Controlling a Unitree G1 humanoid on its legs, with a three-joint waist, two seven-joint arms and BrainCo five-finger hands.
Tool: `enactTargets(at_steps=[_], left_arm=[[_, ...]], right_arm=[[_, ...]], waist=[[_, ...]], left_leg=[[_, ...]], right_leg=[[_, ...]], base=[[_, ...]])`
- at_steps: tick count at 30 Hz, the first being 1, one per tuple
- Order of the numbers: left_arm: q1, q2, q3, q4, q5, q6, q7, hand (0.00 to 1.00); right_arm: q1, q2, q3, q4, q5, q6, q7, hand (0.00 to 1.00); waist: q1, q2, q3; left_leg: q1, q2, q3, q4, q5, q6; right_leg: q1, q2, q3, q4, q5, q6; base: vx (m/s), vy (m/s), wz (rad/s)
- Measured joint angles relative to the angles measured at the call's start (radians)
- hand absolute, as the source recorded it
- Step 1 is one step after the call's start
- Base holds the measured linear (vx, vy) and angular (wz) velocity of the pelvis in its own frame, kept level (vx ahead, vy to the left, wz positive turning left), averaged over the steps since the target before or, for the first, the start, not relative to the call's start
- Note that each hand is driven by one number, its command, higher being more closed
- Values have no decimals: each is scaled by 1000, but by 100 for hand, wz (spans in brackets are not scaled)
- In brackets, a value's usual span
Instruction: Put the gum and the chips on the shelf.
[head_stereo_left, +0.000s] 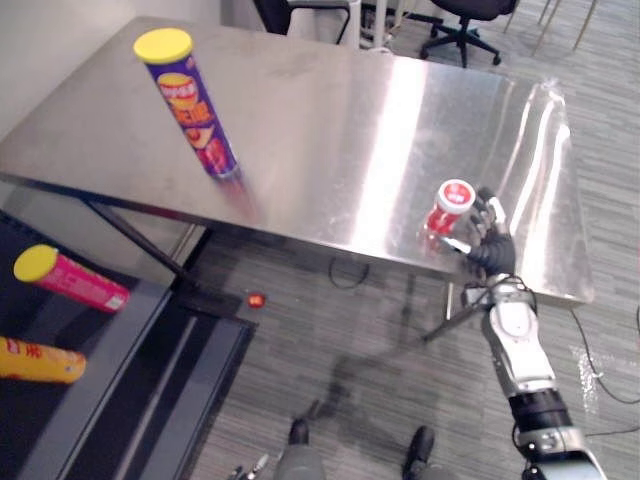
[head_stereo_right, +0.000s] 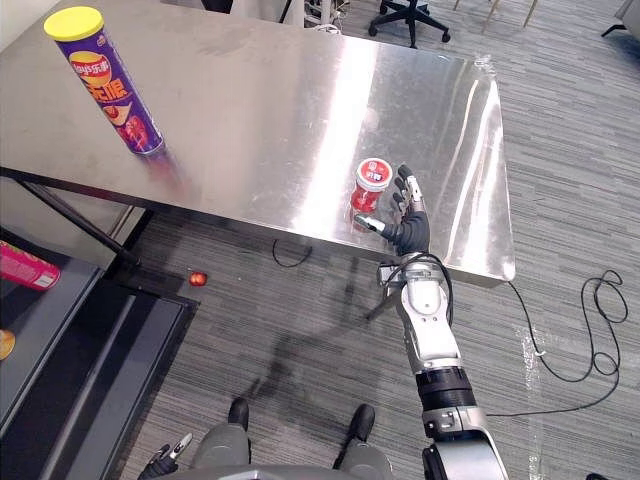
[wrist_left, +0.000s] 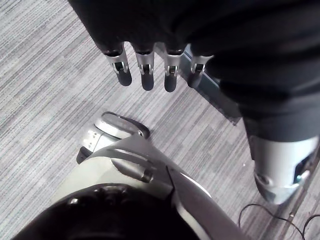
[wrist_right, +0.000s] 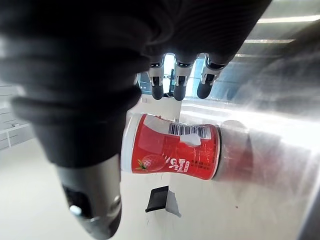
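Observation:
The gum, a red jar (head_stereo_left: 450, 207) with a white lid, stands near the front edge of the steel table (head_stereo_left: 330, 130), toward its right end. My right hand (head_stereo_left: 487, 235) is open right beside the jar, fingers straight along its right side and thumb by its base; the right wrist view has the jar (wrist_right: 170, 152) between the thumb and the fingers (wrist_right: 178, 85), with no grip on it. The chips, a tall purple can (head_stereo_left: 190, 105) with a yellow lid, stand upright at the table's far left. My left hand (wrist_left: 145, 70) hangs open over the carpet.
A dark shelf (head_stereo_left: 130, 330) stands low at the left, holding a pink can (head_stereo_left: 75, 280) and a yellow can (head_stereo_left: 40, 362) standing upright. A small red object (head_stereo_left: 256, 299) lies on the carpet under the table's edge. An office chair (head_stereo_left: 460, 30) stands behind the table.

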Motion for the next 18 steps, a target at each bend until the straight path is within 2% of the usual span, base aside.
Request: enactTargets(at_steps=[7, 13, 18], left_arm=[[-2, 0, 0, 0, 0, 1, 1, 0], [-16, 0, -1, 1, 0, 2, 2, 0], [-22, 2, 0, 1, 0, 13, 3, 0]], right_arm=[[-42, 17, -40, 73, 1, 0, -36, 0], [-99, 17, -50, 119, 2, 0, -57, 0], [-143, 18, -51, 150, 3, 1, -66, 0]], waist=[[6, 0, 1], [25, 0, 15], [26, -6, 24]], left_leg=[[3, -2, 1, -9, 4, 1], [4, -5, 0, -17, 11, 2], [4, -7, -1, -32, 23, 2]], right_leg=[[-1, -1, 0, -2, 0, 0], [-1, -3, -2, -4, 3, -4], [-1, -3, -6, -13, 10, -8]], base=[[0, 0, 0], [-2, -1, 1], [-8, -5, 2]])
